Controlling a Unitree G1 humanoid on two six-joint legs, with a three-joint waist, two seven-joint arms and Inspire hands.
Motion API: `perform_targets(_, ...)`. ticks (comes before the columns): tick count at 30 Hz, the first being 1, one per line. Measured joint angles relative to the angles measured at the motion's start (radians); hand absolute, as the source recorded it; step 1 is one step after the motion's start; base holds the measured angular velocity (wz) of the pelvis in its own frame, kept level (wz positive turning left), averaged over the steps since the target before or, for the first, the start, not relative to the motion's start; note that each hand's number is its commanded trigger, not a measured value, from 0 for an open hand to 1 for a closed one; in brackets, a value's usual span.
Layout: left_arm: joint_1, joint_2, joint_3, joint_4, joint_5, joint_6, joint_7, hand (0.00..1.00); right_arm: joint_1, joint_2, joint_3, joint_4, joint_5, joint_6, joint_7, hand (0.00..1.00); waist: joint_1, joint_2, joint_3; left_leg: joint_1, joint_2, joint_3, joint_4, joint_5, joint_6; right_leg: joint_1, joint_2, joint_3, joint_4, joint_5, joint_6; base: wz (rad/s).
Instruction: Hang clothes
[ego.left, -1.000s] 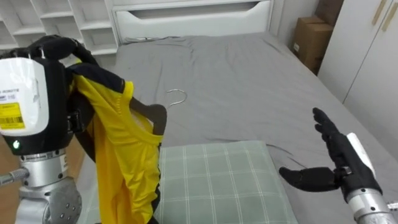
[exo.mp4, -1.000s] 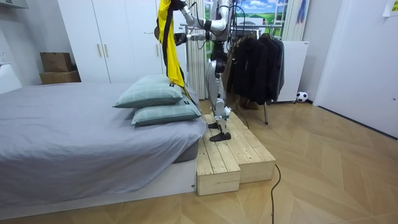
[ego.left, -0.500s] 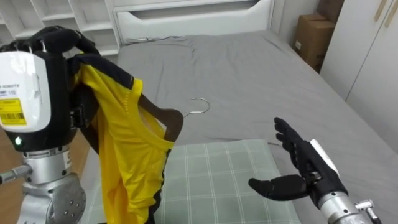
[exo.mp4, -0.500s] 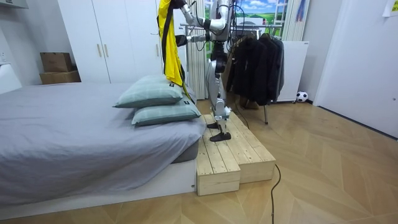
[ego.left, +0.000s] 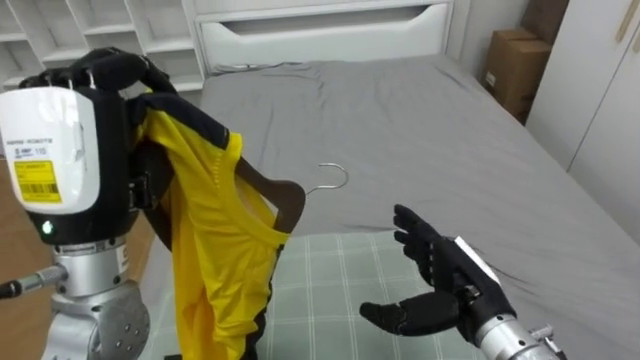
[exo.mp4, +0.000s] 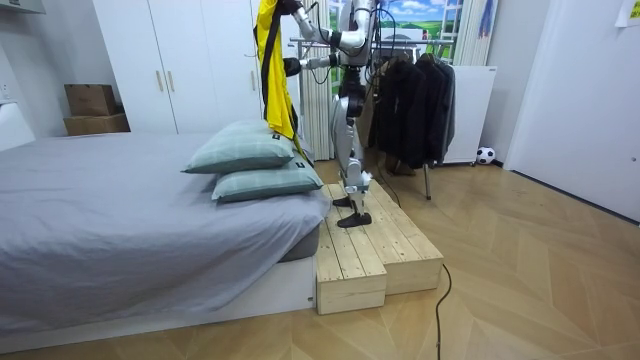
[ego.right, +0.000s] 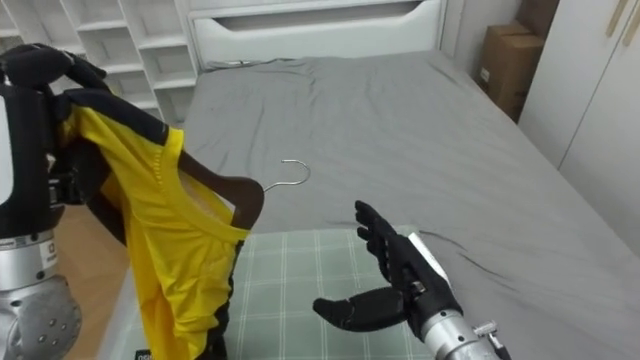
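**Yellow garment held high, hanger hook left free for the other hand**

At 10 o'clock in the eye view, the left hand has its fingers curled round the top of the yellow garment. It holds the garment clear of the bed and pillow, probably so it drapes straight on the dark hanger inside. The hanger's metal hook juts toward 3 o'clock. At 5 o'clock the right hand is spread wide and empty, near the hook but apart from it, likely to take it.
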Motion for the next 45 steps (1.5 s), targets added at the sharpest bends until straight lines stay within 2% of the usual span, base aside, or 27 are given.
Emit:
perform_targets(2, -0.002, -0.010, -0.003, 0.000, 0.000, 0.007, 0.000, 1.00, -0.017, 0.007, 0.020, 0.023, 0.008, 0.000, 0.019, 0.00, 0.003, 0.000, 0.0000, -0.004, 0.000, -0.002, 0.001, 0.000, 0.000, -0.002, 0.001, -0.002, 0.000, 0.000, 0.000, 0.04)
perform_targets(6, -0.024, -0.010, -0.009, 0.001, 0.000, 0.022, 0.001, 1.00, -0.032, 0.021, 0.071, 0.028, 0.008, 0.001, 0.035, 0.00, 0.010, 0.001, 0.0007, -0.018, 0.000, -0.005, 0.004, 0.000, 0.000, -0.008, 0.000, -0.005, -0.001, 0.000, 0.000, 0.02)
perform_targets(11, -0.025, -0.012, -0.049, 0.001, 0.002, 0.037, 0.000, 1.00, -0.034, 0.044, 0.078, 0.028, 0.019, 0.011, 0.065, 0.00, 0.023, 0.002, 0.0010, -0.018, -0.001, -0.005, 0.004, 0.000, 0.000, -0.009, -0.001, -0.005, -0.001, 0.000, 0.000, 0.00)
perform_targets(18, -0.037, -0.018, -0.052, 0.007, 0.012, 0.046, -0.019, 1.00, -0.043, 0.068, 0.091, 0.074, 0.049, 0.011, 0.090, 0.00, 0.023, 0.003, 0.0018, -0.014, -0.004, -0.019, 0.006, 0.000, 0.001, 0.001, -0.006, -0.025, -0.002, 0.000, 0.001, 0.05)
perform_targets(21, -0.054, -0.034, -0.053, 0.013, 0.029, 0.064, -0.020, 1.00, -0.052, 0.070, 0.112, 0.106, 0.049, 0.013, 0.092, 0.00, 0.026, 0.007, 0.0053, -0.015, -0.006, -0.022, 0.005, 0.000, 0.001, 0.000, -0.008, -0.026, -0.002, -0.002, 0.003, 0.02)
perform_targets(26, -0.056, -0.042, -0.076, 0.037, 0.028, 0.066, -0.028, 1.00, -0.053, 0.072, 0.122, 0.106, 0.050, 0.013, 0.122, 0.00, 0.026, 0.010, 0.0083, -0.012, -0.006, -0.024, 0.004, 0.000, 0.001, 0.003, -0.007, -0.026, 0.000, -0.002, 0.003, 0.00)
perform_targets(31, -0.056, -0.054, -0.094, 0.058, 0.020, 0.066, -0.064, 1.00, -0.054, 0.073, 0.148, 0.110, 0.053, 0.013, 0.134, 0.00, 0.025, 0.004, 0.0126, -0.016, -0.006, -0.025, 0.004, 0.000, 0.001, 0.004, -0.006, -0.027, -0.002, -0.002, 0.003, 0.00)
perform_targets(38, -0.058, -0.054, -0.097, 0.059, 0.020, 0.066, -0.065, 1.00, -0.056, 0.073, 0.157, 0.115, 0.063, 0.013, 0.132, 0.00, 0.026, 0.004, 0.0124, -0.016, -0.006, -0.025, 0.007, 0.000, 0.001, 0.000, -0.007, -0.026, 0.000, -0.002, 0.003, 0.00)
perform_targets(41, -0.058, -0.055, -0.120, 0.059, 0.020, 0.070, -0.065, 1.00, -0.060, 0.074, 0.169, 0.115, 0.089, 0.013, 0.132, 0.00, 0.026, 0.004, 0.0123, -0.016, -0.006, -0.025, 0.006, 0.001, 0.001, 0.000, -0.007, -0.026, -0.001, -0.002, 0.003, 0.00)
perform_targets(45, -0.058, -0.076, -0.147, 0.059, 0.020, 0.084, -0.065, 1.00, -0.086, 0.074, 0.191, 0.118, 0.128, 0.020, 0.132, 0.00, 0.025, 0.001, 0.0107, -0.015, -0.006, -0.024, 0.006, 0.001, 0.001, 0.000, -0.007, -0.026, -0.001, -0.002, 0.003, 0.00)
